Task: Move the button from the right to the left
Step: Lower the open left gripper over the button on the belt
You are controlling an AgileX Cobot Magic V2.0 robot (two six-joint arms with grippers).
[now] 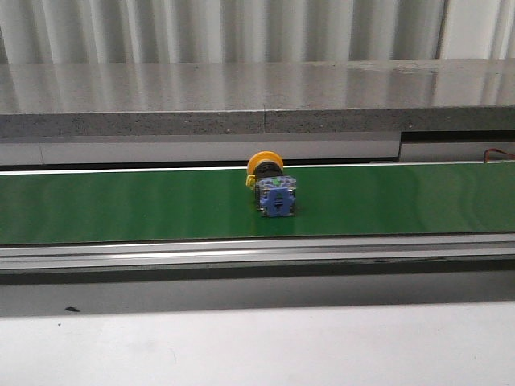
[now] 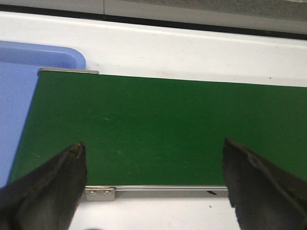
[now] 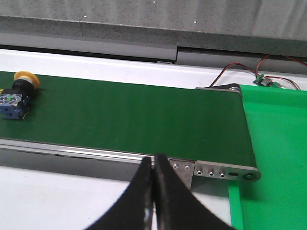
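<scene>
The button point(image 1: 272, 186) lies on its side on the green conveyor belt point(image 1: 121, 205), near the middle of the front view, yellow head to the back, clear-blue block with a green dot to the front. In the right wrist view the button point(image 3: 17, 97) lies far along the belt. My right gripper point(image 3: 153, 160) is shut and empty, at the belt's near rail close to its right end. My left gripper point(image 2: 153, 151) is open and empty over the belt's left end; the button does not show in that view. Neither gripper shows in the front view.
A blue tray point(image 2: 19, 96) sits off the belt's left end. A bright green surface point(image 3: 276, 143) lies past the belt's right end, with red and black wires and a small circuit board point(image 3: 266, 80) behind it. A grey stone ledge point(image 1: 257, 96) runs behind the belt.
</scene>
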